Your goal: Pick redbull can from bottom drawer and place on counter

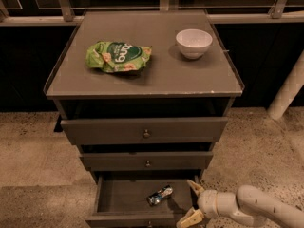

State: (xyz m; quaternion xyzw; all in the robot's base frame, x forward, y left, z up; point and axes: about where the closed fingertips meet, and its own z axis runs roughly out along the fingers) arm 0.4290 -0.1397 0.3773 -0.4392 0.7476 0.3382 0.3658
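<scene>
The redbull can [159, 195], small and silver-blue, lies on its side inside the open bottom drawer [114, 199], near its middle. My gripper [192, 202] is at the drawer's right end, to the right of the can and apart from it, its two pale fingers spread wide, open and empty. The white arm comes in from the lower right. The counter [156, 72] is the flat grey top of the cabinet, well above.
A green snack bag [118, 56] lies on the counter's left half and a white bowl [194, 42] stands at its back right. The two upper drawers [145, 129] are closed. A white post [287, 91] stands on the right.
</scene>
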